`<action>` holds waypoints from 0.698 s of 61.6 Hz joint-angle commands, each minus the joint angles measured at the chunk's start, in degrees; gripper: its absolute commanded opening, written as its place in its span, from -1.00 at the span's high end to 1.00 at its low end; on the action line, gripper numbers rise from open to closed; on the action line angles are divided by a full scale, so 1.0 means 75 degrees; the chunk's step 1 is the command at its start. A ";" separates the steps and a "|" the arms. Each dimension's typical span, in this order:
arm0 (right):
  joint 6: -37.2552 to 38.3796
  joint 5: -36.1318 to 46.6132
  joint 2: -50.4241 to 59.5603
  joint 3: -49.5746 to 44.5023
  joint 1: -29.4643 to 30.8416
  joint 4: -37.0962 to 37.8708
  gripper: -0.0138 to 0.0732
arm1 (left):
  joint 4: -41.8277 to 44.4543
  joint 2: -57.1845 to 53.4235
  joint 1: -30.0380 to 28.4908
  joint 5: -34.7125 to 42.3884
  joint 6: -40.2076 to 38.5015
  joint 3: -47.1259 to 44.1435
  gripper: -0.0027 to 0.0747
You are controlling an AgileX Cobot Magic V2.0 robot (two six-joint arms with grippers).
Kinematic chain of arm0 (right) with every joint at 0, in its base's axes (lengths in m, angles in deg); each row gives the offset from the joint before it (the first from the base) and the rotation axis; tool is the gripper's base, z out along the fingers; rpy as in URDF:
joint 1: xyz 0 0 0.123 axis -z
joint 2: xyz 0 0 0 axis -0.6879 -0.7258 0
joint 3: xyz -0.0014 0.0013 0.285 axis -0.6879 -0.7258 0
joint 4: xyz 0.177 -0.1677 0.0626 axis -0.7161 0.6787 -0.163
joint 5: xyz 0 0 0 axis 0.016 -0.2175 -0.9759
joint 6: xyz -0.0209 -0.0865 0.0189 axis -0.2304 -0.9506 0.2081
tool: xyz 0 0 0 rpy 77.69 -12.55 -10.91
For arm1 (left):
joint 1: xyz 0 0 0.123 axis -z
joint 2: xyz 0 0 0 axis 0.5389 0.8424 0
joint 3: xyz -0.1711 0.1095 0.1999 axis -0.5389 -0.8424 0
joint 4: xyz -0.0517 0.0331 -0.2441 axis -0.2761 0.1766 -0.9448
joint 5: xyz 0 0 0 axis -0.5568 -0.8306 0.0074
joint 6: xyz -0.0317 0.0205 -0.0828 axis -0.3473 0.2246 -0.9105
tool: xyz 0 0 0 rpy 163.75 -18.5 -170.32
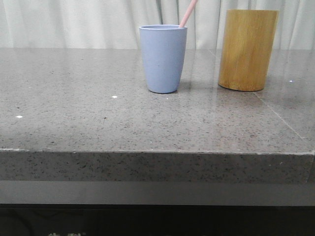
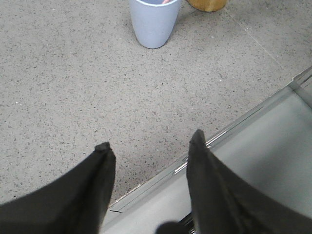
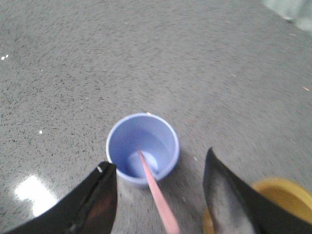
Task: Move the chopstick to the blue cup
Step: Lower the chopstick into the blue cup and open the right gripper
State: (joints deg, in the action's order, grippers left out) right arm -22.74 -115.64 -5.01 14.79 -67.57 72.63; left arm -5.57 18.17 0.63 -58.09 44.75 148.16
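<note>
The chopstick [image 1: 188,13] is standing in the blue cup [image 1: 163,59], and that's where you have it right now: its lower end is down on the cup's floor and the shaft leans out over the rim toward the bamboo holder [image 1: 247,49]. In the front view you get only a short pink stretch above the rim before the top edge cuts it off, so you can't see its upper end there. From the right wrist camera you look straight down into the cup [image 3: 142,147] and see the stick [image 3: 155,190] rising out of it toward the lens, blurred and running out of the picture between the two dark fingers. The bamboo holder [image 3: 280,197] shows there as a yellow rim, partly cut off and partly behind one finger.

Your right gripper [image 3: 158,168] hangs above the cup, pointing downward, jaws spread wide with a clear gap on both sides of the stick; they pinch nothing.

Your left gripper [image 2: 150,146] sits low near the front edge of the bench [image 2: 73,87], aimed across the grey speckled surface toward the cup [image 2: 153,22], well apart from it. Its jaws are spread too, with bare bench between them. In that view the cup's rim is clipped by the frame, a scrap of pink shows at its mouth, and just the base of the bamboo holder [image 2: 207,5] peeks in beside it.

On the bench, cup and holder stand upright, near each other but not touching.
</note>
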 commanded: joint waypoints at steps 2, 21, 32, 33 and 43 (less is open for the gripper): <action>0.1158 -0.0215 0.0953 0.0201 -0.0002 0.0529 -0.29 | -0.0112 -0.0033 0.0017 0.0575 0.0009 0.0187 0.03; 0.1761 0.0363 0.3257 -0.2103 -0.0002 0.0674 -0.29 | -0.0098 -0.0033 0.0017 0.0717 0.0009 0.0187 0.03; 0.1761 0.0620 0.4644 -0.3704 -0.0002 0.0693 -0.29 | -0.0052 -0.0033 0.0017 0.0729 0.0009 0.0187 0.03; 0.1761 0.0609 0.4790 -0.3822 -0.0002 0.0701 -0.29 | -0.0052 -0.0033 0.0017 0.0748 0.0009 0.0187 0.03; 0.1761 0.0626 0.5944 -0.5178 -0.0002 0.0701 -0.29 | -0.0052 -0.0033 0.0017 0.0785 0.0009 0.0187 0.03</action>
State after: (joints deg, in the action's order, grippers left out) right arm -9.77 -115.40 35.73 -21.26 -67.57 77.13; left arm -5.57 18.17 0.63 -56.33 44.75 148.16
